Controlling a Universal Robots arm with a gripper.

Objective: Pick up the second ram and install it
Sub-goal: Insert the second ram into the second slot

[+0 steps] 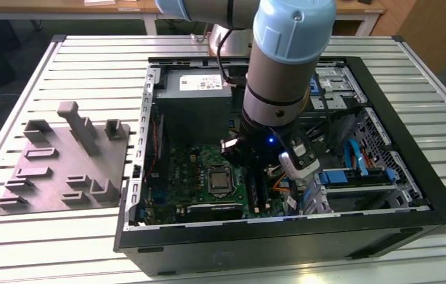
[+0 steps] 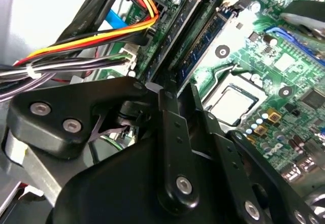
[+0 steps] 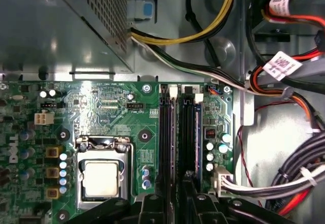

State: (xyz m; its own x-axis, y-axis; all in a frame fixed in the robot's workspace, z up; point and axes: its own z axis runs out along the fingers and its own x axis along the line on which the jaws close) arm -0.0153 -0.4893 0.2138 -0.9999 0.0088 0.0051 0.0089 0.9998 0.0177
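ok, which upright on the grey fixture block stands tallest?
The long narrow slab near the middle of the grey fixture block. It rises well above the stubby posts on either side.

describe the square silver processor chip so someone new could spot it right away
Look into the open black computer case on the slatted metal table, down to the green motherboard on its floor. Near the board's middle sits the square silver processor chip in a metal frame. Unlike the long black memory slots beside it, it is flat, square and shiny.
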